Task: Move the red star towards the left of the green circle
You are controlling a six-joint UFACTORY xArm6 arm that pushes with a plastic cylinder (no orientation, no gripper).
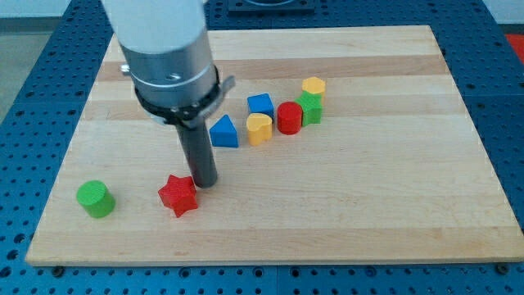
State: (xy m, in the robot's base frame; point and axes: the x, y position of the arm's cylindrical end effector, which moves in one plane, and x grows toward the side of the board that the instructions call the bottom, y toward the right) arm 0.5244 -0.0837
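The red star (178,195) lies on the wooden board near the view's bottom left. The green circle (95,198), a short green cylinder, stands to the star's left, about a hundred pixels away. My tip (205,182) rests on the board right at the star's upper right edge, touching or nearly touching it. The rod rises from there to the grey arm body at the view's top left.
A cluster sits above the centre: a blue triangle (224,132), a yellow heart (259,129), a blue block (260,105), a red cylinder (288,117), a green block (309,107) and a yellow hexagon (313,86). The board's bottom edge (270,256) is close below the star.
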